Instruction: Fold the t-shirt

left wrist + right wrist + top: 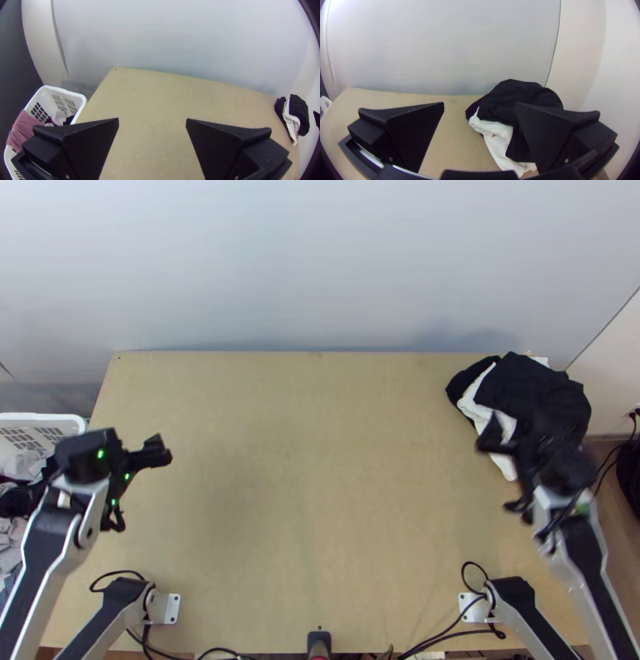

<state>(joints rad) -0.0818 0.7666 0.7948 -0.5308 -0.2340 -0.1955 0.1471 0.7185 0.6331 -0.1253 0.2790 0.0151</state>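
"Our right gripper (500,474) is parted wide at three o'clock, beside the clothes. What about the left?"

"We see the left gripper (142,490) spread too, nothing between its fingers, at nine o'clock over the table (320,500)."

"And the t-shirt?"

"We cannot tell which piece it is. We find a bunched pile at two o'clock, in the table's far corner: black cloth (536,388) rounded and rumpled on top, white cloth (474,409) creased beneath it, its narrow end hanging out towards four o'clock."

"Do we hold any of it?"

"No, the right gripper's gap is bare. A mauve cloth (25,130) drapes over the white basket (40,417) between eight and nine o'clock."
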